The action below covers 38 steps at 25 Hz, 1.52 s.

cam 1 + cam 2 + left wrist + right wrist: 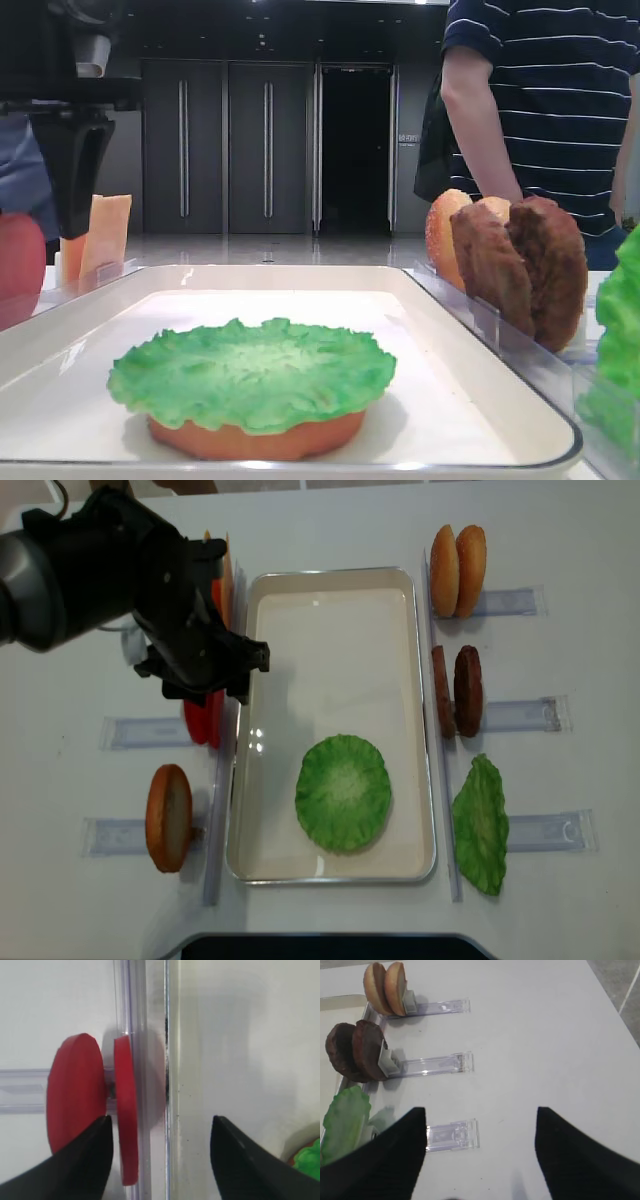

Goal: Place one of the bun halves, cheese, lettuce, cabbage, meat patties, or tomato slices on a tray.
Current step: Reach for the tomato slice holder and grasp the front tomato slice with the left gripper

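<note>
The big white tray (330,630) holds lettuce (343,792) on a bun. The left fingers (160,1157) are wide apart above the tomato slices (125,1105), standing just outside the rim. I think grabbing comes next. Plenty of bare tray remains. The right fingers (480,1150) are apart, empty.

White table (330,520): tray (330,575) centre, clear holders (520,715) both sides.
</note>
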Each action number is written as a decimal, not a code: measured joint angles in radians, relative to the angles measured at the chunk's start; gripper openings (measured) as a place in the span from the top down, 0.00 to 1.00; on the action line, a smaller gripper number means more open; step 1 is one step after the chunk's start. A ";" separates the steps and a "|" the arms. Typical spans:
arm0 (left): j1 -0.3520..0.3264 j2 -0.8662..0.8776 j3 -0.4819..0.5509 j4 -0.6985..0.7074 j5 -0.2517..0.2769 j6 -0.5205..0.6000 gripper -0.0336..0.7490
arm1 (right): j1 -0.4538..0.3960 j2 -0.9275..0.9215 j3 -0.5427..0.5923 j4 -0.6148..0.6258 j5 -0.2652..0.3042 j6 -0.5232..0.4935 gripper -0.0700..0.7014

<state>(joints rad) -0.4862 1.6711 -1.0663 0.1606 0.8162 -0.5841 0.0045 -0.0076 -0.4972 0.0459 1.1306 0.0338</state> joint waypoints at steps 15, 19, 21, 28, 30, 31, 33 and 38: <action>0.000 0.014 -0.001 0.070 0.002 -0.053 0.46 | 0.000 0.000 0.000 0.000 0.000 0.000 0.30; 0.000 0.014 -0.001 0.072 0.002 -0.053 0.53 | 0.000 0.000 0.000 0.000 0.000 0.000 0.30; 0.000 0.014 -0.001 0.072 0.004 -0.053 0.55 | 0.000 0.000 0.000 0.000 0.000 0.000 0.30; 0.000 0.014 -0.001 0.086 0.028 -0.053 0.65 | 0.000 0.000 0.000 0.000 0.000 0.000 0.30; 0.000 0.014 -0.001 0.093 0.033 -0.053 0.70 | 0.000 0.000 0.000 0.000 0.000 0.000 0.30; 0.000 0.014 -0.001 0.094 0.033 -0.052 0.72 | 0.000 0.000 0.000 0.000 0.000 0.000 0.30; 0.000 0.014 -0.001 0.095 0.035 -0.044 0.77 | 0.000 0.000 0.000 0.000 0.000 0.000 0.30; 0.000 0.014 -0.001 0.101 0.039 -0.042 0.88 | 0.000 0.000 0.000 0.000 0.000 0.000 0.30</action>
<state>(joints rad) -0.4862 1.6856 -1.0671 0.2619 0.8551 -0.6258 0.0045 -0.0076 -0.4972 0.0459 1.1306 0.0338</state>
